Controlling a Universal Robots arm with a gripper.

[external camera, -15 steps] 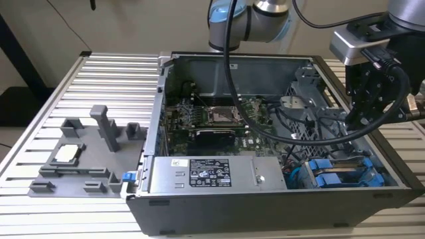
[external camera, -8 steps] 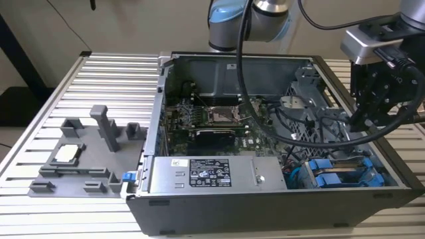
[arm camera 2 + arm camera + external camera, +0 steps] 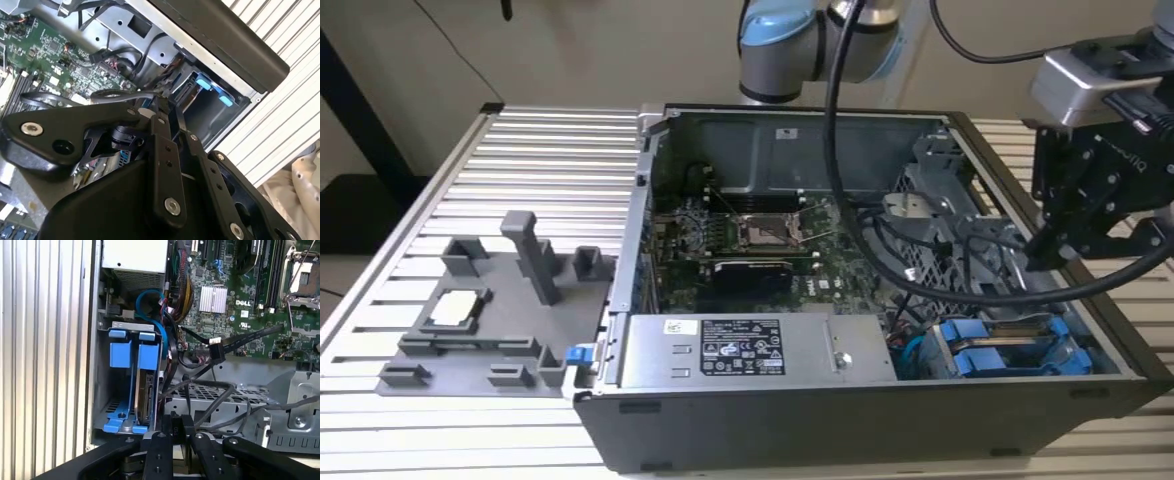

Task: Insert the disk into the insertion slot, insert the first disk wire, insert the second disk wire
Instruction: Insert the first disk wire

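In the exterior view the gripper (image 3: 1051, 250) hangs over the rim of the open case (image 3: 854, 425) at the exterior view's right, upper half of the frame. Its fingers point down into the case. Two blue carriers (image 3: 987, 348) sit in the case's lower right corner, below the fingertips.

In the second wrist view the fingers (image 3: 161, 131) look pressed together. I cannot tell whether anything thin is caught between them. Past them is the cage (image 3: 210, 117), with the board (image 3: 50, 50) off to the side.

In the first wrist view the disk (image 3: 143, 392) stands on edge in its slot (image 3: 150, 412) of the cage (image 3: 131, 326), seated beside a second carrier (image 3: 120, 355). It lies just ahead of the fingertips and slightly aside. Its long axis runs away from them toward the power supply (image 3: 135, 255). A black wire (image 3: 216, 350) lies loose over the board (image 3: 240, 290), well apart from the disk. A blue cable (image 3: 150, 292) loops near the cage; its end is hidden.
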